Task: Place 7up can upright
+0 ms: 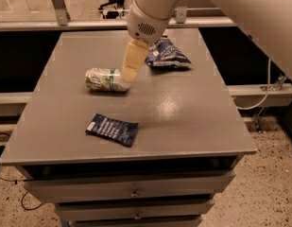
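Bulky white arm (240, 13); rounded wrist housing (157, 6) with a small speckled grille (146, 28), perhaps a vent; pale cream tool (126, 74) well above the surface (183, 117).

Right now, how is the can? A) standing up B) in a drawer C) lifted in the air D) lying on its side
D: the can lies on its side on the table, with the gripper well above the table, near one end in the view.
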Controlling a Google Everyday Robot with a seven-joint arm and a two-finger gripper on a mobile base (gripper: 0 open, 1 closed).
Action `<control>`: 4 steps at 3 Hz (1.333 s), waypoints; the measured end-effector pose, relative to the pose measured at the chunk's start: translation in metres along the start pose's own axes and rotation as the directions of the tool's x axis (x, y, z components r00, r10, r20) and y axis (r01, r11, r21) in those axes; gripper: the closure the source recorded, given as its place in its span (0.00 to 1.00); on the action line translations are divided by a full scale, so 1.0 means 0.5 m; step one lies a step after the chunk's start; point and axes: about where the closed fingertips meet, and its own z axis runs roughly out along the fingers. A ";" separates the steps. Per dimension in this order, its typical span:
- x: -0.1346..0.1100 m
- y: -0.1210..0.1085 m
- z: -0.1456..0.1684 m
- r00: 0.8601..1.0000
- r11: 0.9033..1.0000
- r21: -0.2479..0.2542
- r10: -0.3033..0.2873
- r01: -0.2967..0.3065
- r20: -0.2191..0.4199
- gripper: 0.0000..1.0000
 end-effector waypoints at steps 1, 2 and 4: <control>-0.038 -0.025 0.050 0.999 0.999 -0.015 0.035 -0.035 -0.010 0.00; -0.061 -0.036 0.102 0.996 0.996 -0.020 0.088 -0.088 -0.034 0.00; -0.082 -0.041 0.203 0.977 0.982 -0.016 0.188 -0.190 -0.097 0.00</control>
